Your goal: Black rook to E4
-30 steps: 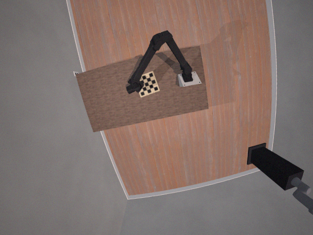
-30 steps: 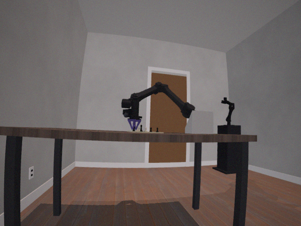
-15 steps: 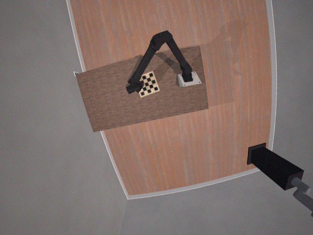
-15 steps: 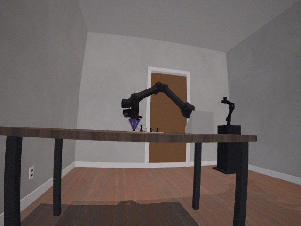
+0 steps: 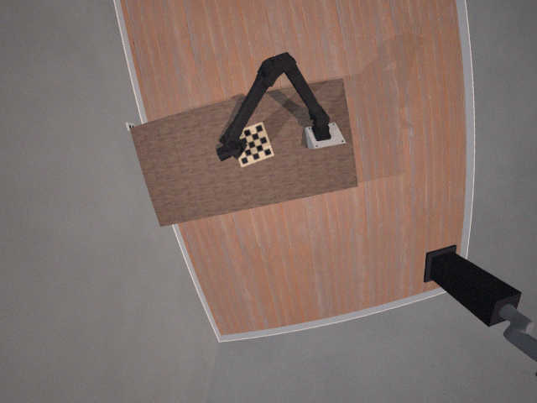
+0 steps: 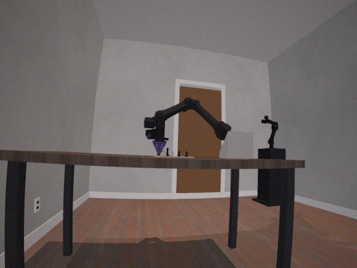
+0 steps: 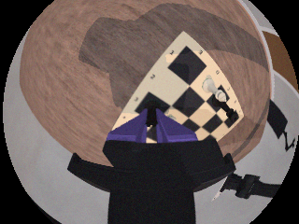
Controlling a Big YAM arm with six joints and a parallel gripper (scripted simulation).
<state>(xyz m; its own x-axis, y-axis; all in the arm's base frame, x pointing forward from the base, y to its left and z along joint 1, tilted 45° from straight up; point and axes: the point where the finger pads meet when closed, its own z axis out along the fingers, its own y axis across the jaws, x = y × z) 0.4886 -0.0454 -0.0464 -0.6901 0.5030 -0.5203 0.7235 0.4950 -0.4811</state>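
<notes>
Down at the board's [image 7: 163,73] near corner, gripper [image 7: 152,126] pinched on the black rook [image 7: 151,116] between purple fingers, piece standing on the board, other pieces [image 7: 220,95] well apart along the far edge

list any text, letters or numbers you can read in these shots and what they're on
No text reads clearly in any view.
Chessboard edge: faint specks sit where the square letters and digits should be, too small and blurred to read.
The hand, shut on the black rook, shows no marking.
Arm base, door, wall outlet: no text seen.
</notes>
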